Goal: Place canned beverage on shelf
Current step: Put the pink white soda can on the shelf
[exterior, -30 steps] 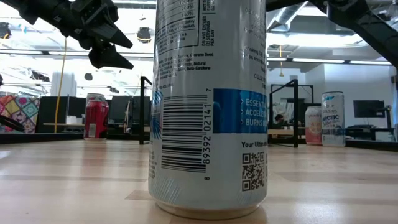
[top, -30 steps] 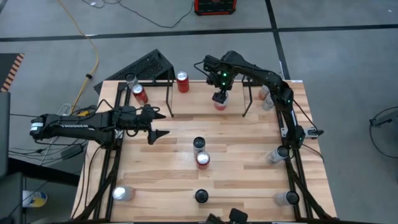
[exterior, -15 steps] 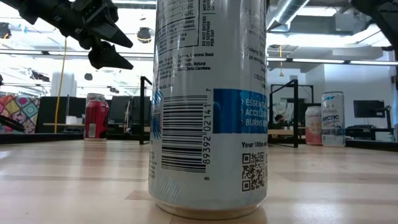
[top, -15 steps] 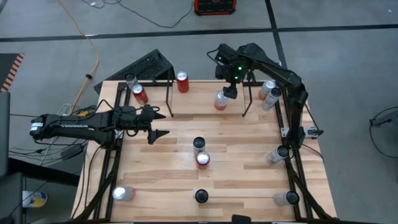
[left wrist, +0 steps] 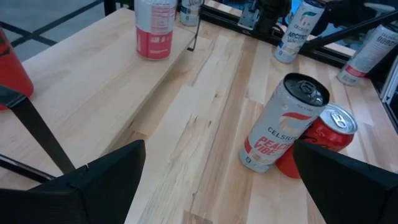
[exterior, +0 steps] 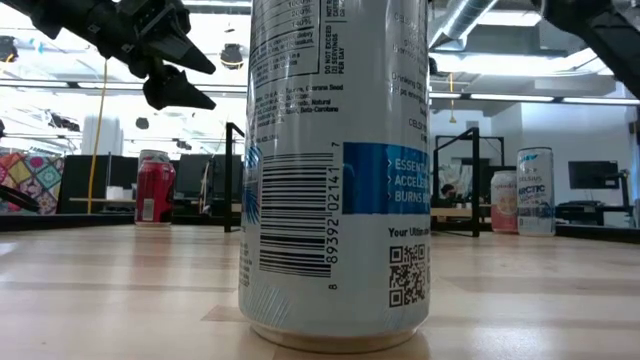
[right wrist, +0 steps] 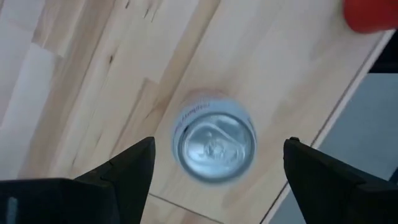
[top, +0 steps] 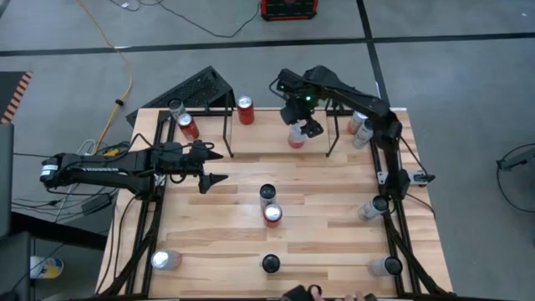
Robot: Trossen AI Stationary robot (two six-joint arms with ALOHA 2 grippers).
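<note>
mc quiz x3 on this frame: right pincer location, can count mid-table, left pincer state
1. The right pincer is:
A. above the can at the table's far edge
B. above the mid-table cans
C. at the near edge
2. Cans standing together mid-table:
A. one
B. two
C. four
3. The left pincer is:
A. shut on a can
B. open, empty
C. out of view

A: the right pincer hangs open over the pink-and-white can, not gripping it.
B: a Celsius can and a red can stand side by side.
B: the left pincer is spread over bare wood.
</note>
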